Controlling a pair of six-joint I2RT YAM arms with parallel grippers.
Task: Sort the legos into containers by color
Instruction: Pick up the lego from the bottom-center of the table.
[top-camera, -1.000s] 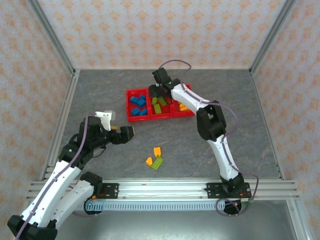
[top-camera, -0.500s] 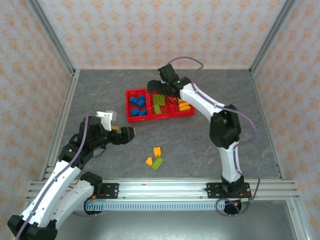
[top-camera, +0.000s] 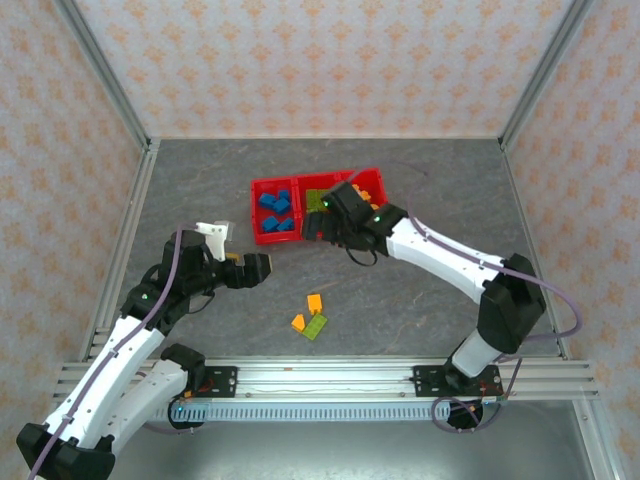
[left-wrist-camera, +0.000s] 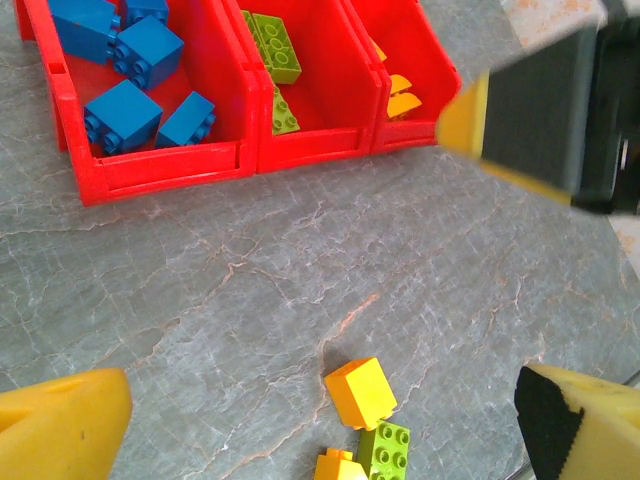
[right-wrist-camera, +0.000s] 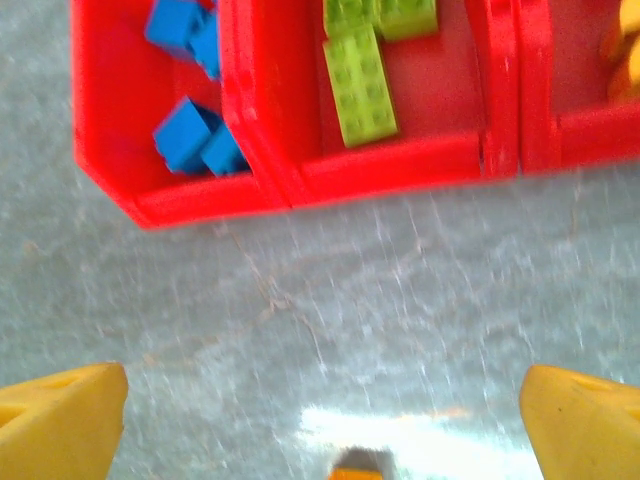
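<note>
The three red containers (top-camera: 272, 238) stand joined in a row toward the far middle of the grey worktop (top-camera: 200, 190). In the left wrist view the left bin holds the blue legos (left-wrist-camera: 122, 112), the middle bin the green legos (left-wrist-camera: 275, 45) and the right bin the orange-yellow legos (left-wrist-camera: 402, 98) (the far ends of all three bins are cut off at the top edge there). Three loose legos lie bunched close together on the near part of the worktop, well apart from the bins: an orange-yellow brick (top-camera: 315, 302), a second orange-yellow brick (top-camera: 298, 322) and a green brick (top-camera: 316, 327) just beside it. The left hand (top-camera: 250, 270) hangs to the left of that bunch and nearer the bins. Its yellow fingers (left-wrist-camera: 65, 428) are spread wide with nothing held, and the loose bricks show on the worktop between them. The right hand (top-camera: 332, 215) is at the front of the middle bin, hiding part of it from above. Its fingers (right-wrist-camera: 60, 425) sit far apart in the bottom corners of its own rather blurred view, gripping nothing, with bare worktop beneath and the front walls of the bins just beyond.
</note>
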